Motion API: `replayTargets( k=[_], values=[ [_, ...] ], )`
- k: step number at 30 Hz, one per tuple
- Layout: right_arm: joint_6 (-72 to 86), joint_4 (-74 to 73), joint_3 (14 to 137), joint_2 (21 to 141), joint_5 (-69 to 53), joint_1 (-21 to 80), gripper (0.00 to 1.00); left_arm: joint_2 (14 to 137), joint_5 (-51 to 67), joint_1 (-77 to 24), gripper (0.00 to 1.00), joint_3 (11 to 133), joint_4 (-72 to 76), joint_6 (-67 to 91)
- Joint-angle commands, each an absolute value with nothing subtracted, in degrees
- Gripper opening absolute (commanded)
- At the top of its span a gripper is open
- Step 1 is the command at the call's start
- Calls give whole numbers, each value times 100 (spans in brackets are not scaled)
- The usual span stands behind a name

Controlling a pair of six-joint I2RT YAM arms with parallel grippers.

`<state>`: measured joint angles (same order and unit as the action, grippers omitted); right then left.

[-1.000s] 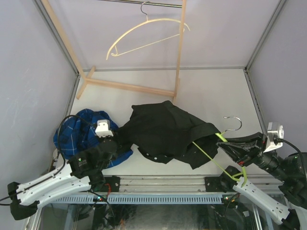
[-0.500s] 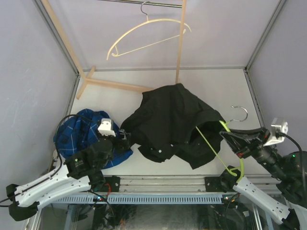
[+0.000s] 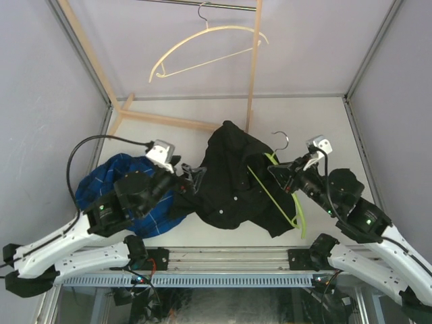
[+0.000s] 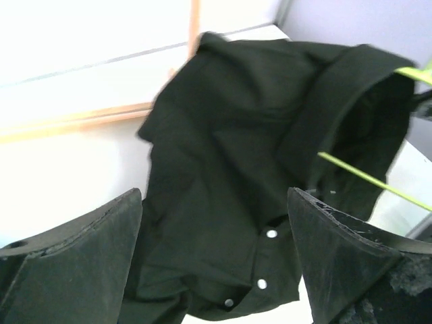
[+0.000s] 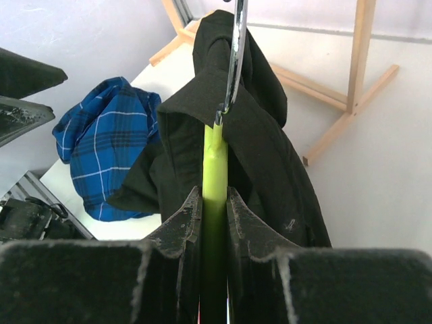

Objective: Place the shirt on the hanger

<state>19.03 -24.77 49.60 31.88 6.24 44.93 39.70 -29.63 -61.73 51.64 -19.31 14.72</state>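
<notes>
The black shirt hangs bunched over one end of the lime-green hanger, whose metal hook points to the back. My right gripper is shut on the hanger's green neck just below the hook; the shirt drapes beyond it. My left gripper is open at the shirt's left edge. In the left wrist view its fingers stand wide apart before the button placket, holding nothing. A green hanger arm pokes out of the cloth.
A blue plaid shirt lies crumpled at the left, under my left arm. A wooden rack stands at the back, with a cream hanger on its rail. Grey walls close in on both sides.
My left gripper has opened and let go of the shirt. My right arm has swung the hanger and shirt left toward the middle and lowered them.
</notes>
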Motion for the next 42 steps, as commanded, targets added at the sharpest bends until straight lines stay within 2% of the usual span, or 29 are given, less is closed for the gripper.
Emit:
replayTargets(
  k=[1,8,15,22,25,26,31,38,42],
  values=[
    [2216,-1278,4966,3325,1254,4935,0,4654,-2380,-6474,92,5800,-1262,840],
    [2325,-1009,4951,3647,1774,5470,0,5526,-2289,-6890,92,6092,-701,748],
    [2399,-827,4955,3737,1594,5681,0,6132,-2974,-6986,87,6167,-399,508],
    [2482,-715,4965,3643,1269,5739,0,6483,-3889,-6973,67,6433,-82,55],
    [2401,-703,5088,3678,1248,5737,0,6613,-3873,-6973,50,6789,-92,-242],
    [2320,-703,5161,3716,1248,5739,0,6655,-3835,-6978,41,6950,-107,-350],
    [1645,-712,5868,3998,1146,5733,0,6999,-3604,-6982,19,8288,-656,-848],
    [536,-900,7385,4435,1162,5725,0,8075,-3215,-6980,1,11162,-2387,-1407],
    [48,-1235,8299,4699,1315,5728,0,8723,-2994,-6985,0,12748,-3118,-1486]
  ],
)
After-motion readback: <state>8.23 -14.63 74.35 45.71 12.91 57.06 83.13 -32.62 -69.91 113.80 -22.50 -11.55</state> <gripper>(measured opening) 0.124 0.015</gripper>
